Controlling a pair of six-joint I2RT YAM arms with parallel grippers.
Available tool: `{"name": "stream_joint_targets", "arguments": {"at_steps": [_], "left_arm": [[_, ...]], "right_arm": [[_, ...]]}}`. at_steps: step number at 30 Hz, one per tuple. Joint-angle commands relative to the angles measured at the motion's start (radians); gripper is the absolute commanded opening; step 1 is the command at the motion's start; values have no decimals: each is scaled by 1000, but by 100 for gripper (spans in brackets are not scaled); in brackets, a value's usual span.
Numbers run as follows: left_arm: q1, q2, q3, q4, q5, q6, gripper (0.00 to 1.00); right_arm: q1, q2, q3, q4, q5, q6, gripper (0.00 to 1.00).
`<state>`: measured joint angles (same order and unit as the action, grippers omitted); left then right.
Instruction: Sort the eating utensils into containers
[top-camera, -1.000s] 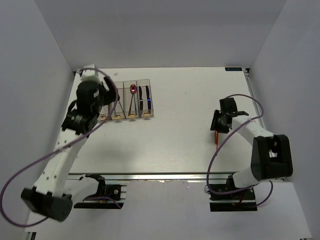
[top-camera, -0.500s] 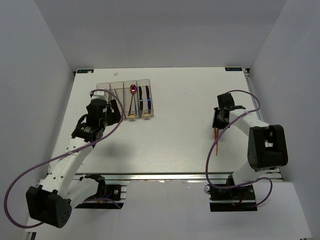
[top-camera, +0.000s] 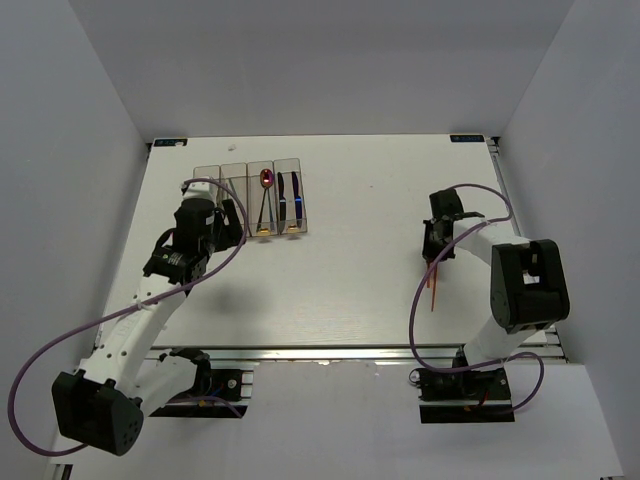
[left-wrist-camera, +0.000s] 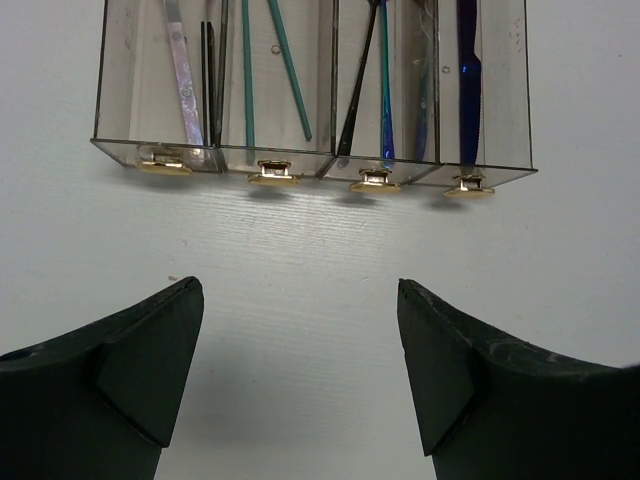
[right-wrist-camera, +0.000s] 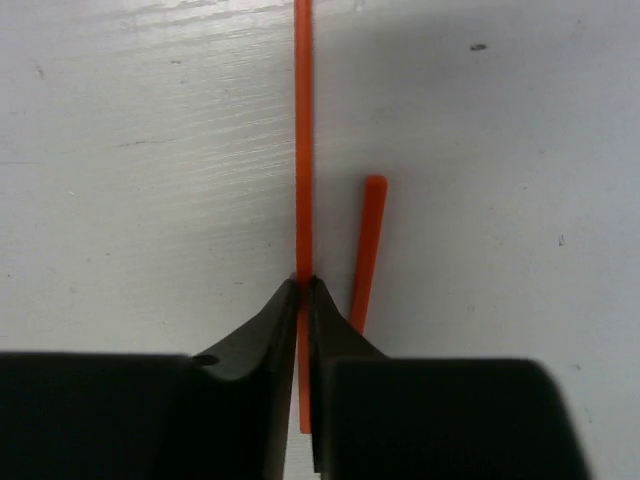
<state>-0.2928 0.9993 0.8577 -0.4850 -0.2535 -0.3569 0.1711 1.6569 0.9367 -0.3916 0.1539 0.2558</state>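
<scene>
At the right of the table (top-camera: 350, 290) the right gripper (right-wrist-camera: 302, 285) clamps one orange chopstick (right-wrist-camera: 303, 150), a second chopstick (right-wrist-camera: 368, 250) lying just beside its fingers (right-wrist-camera: 255, 335), while the left gripper (left-wrist-camera: 300, 330) hangs spread wide near the far-left clear bins (left-wrist-camera: 305, 170)

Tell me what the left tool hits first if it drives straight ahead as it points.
The left tool would likely meet the near end of the clear bin row, around its two middle gold tabs; only bare table lies between. Its height is unclear.
</scene>
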Motion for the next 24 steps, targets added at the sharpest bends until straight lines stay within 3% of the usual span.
{"name": "stream_joint_targets", "arguments": {"at_steps": [1,2,6,9,10,12,13,14,17,24], "left_arm": [[-2,-2,17,19,14,3,88],[0,-1,17,17,14,3,88],[0,10,40,22,84,-28,88],[-2,13,44,97,316,-114,88],[-2,6,31,146,461,-198,88],[0,-2,-46,352,593,-313,88],[-2,-8,-80,446,650,-447,88],[-8,-7,-110,640,731,-517,88],[-31,18,-184,831,749,-671,88],[-75,122,-135,864,764,-688,85]], "right_arm": [[18,49,-13,7,6,7,5],[21,52,-16,8,6,8,0],[47,14,-35,34,-55,30,0],[65,-80,-70,130,-299,66,0],[79,-147,-103,170,-445,85,0],[99,-212,-136,302,-577,169,0],[135,-267,-162,350,-687,201,0],[157,-288,-173,397,-729,236,0],[266,-309,-174,588,-856,365,0],[451,-278,-84,720,-849,488,0]]}}
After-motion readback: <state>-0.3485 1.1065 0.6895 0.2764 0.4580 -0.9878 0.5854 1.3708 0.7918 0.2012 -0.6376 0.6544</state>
